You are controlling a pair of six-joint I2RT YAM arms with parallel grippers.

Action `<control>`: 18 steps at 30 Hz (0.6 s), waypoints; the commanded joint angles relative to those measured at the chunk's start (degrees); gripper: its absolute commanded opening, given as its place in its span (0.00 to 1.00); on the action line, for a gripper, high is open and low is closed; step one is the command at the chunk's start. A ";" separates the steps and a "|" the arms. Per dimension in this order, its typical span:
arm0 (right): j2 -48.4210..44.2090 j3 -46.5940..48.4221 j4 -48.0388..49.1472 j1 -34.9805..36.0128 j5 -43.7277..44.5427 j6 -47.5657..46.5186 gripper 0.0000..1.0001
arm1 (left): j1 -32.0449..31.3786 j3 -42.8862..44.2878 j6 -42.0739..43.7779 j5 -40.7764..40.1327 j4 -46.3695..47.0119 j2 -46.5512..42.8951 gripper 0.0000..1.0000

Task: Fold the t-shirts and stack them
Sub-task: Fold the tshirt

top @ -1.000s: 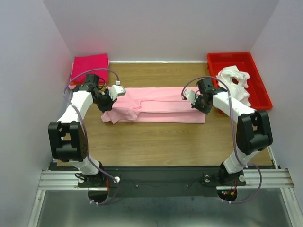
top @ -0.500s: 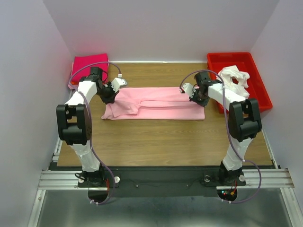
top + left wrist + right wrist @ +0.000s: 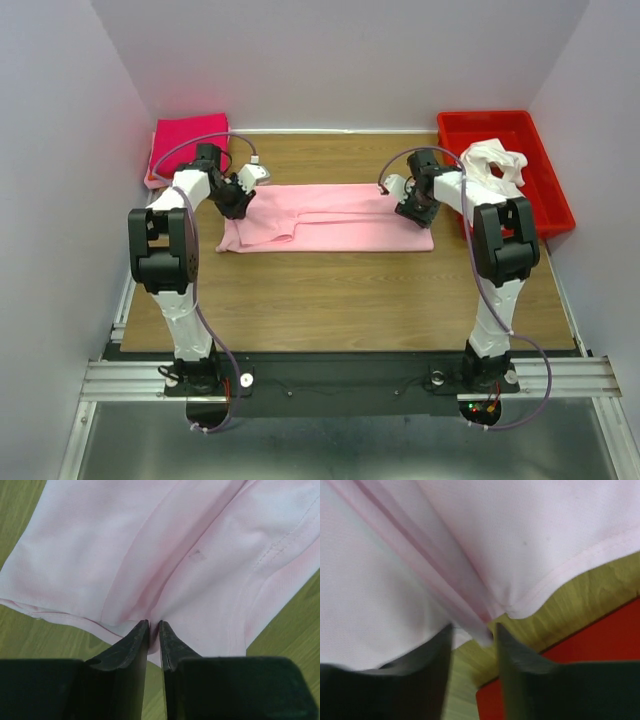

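A light pink t-shirt (image 3: 330, 217) lies flat across the table's middle, folded into a long band. My left gripper (image 3: 240, 196) rests on its left end. In the left wrist view the left gripper (image 3: 154, 625) has its jaws a thin slit apart, with a raised crease of the light pink t-shirt (image 3: 125, 545) pinched at the tips. My right gripper (image 3: 405, 205) sits at the right end. In the right wrist view the right gripper (image 3: 472, 630) stands open, and a loose fold of the shirt (image 3: 520, 530) hangs between its fingers. A folded hot pink t-shirt (image 3: 188, 140) lies at the back left.
A red tray (image 3: 500, 118) stands at the back right with a crumpled white t-shirt (image 3: 495, 165) in it; its corner (image 3: 580, 680) shows just beside the right fingers. White walls close in the table on three sides.
Both grippers moved toward the back and set the shirt's edge down, so the band now lies flatter. The right jaws have opened off the cloth.
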 commanded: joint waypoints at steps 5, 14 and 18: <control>-4.75 5.43 0.10 -0.32 -0.01 5.75 0.74 | 3.95 0.04 -5.65 1.12 1.42 -5.86 0.58; -14.15 -3.53 -2.79 -1.46 -8.09 17.09 0.60 | 11.95 -11.03 -2.93 8.32 -5.51 -15.20 0.67; -15.04 -7.13 -3.41 -3.22 -11.97 21.05 0.60 | 13.63 -15.34 -0.38 10.09 -6.32 -17.22 0.70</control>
